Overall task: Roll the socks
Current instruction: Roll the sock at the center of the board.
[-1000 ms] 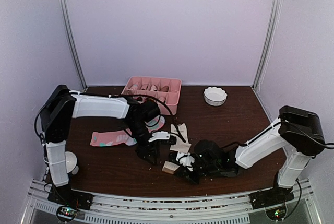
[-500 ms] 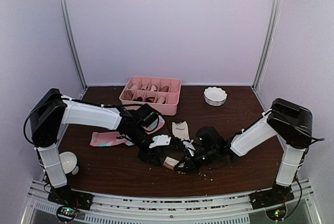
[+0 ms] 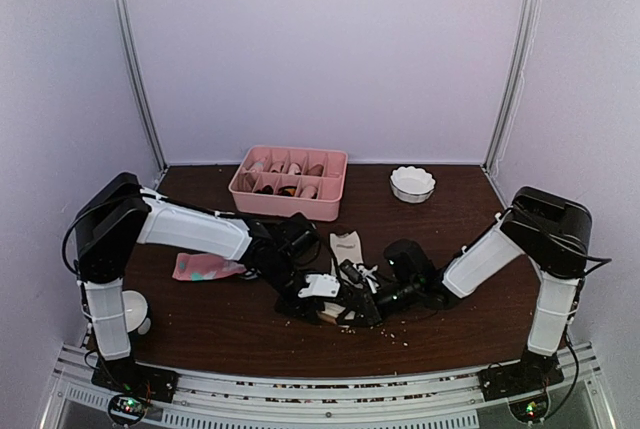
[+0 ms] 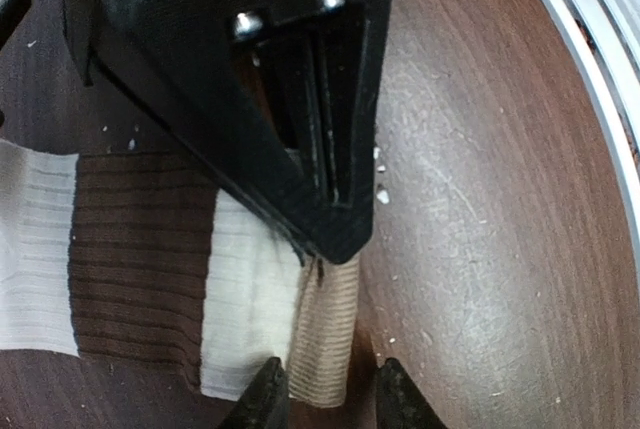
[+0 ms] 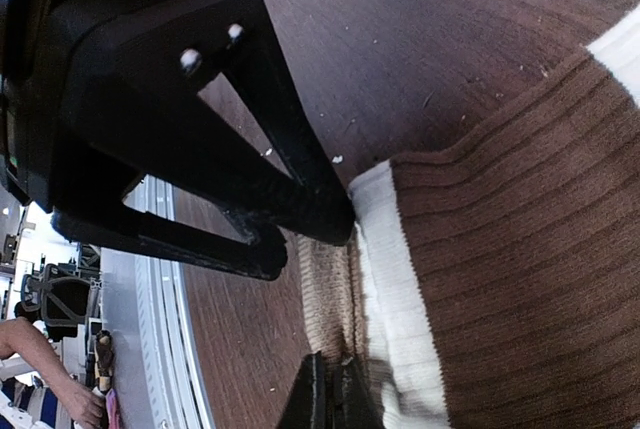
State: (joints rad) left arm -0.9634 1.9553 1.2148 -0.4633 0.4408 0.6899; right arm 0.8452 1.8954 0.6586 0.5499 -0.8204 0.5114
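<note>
The cream sock (image 3: 347,246) lies mid-table, with brown bands (image 5: 520,249) and a tan cuff (image 4: 322,334) at its near end. My right gripper (image 5: 335,399) is shut on the edge of that cuff (image 5: 325,299), low over the table (image 3: 352,311). My left gripper (image 4: 330,399) meets it head-on. Its fingertips (image 4: 265,401) stand on either side of the same cuff, with a gap left on the right side. Seen from above, the left gripper (image 3: 322,291) is just left of the right one. The pink sock (image 3: 205,267) lies flat partly under the left arm.
A pink divided tray (image 3: 290,181) with rolled items stands at the back centre. A white bowl (image 3: 412,183) sits at the back right, and a white cup (image 3: 130,309) is by the left arm's base. The table's front rail (image 4: 600,99) is close by.
My left arm has reached right toward the right gripper, and its jaws have narrowed around the cuff. The right gripper has stayed shut on the cream sock and shifted slightly away from the front edge.
</note>
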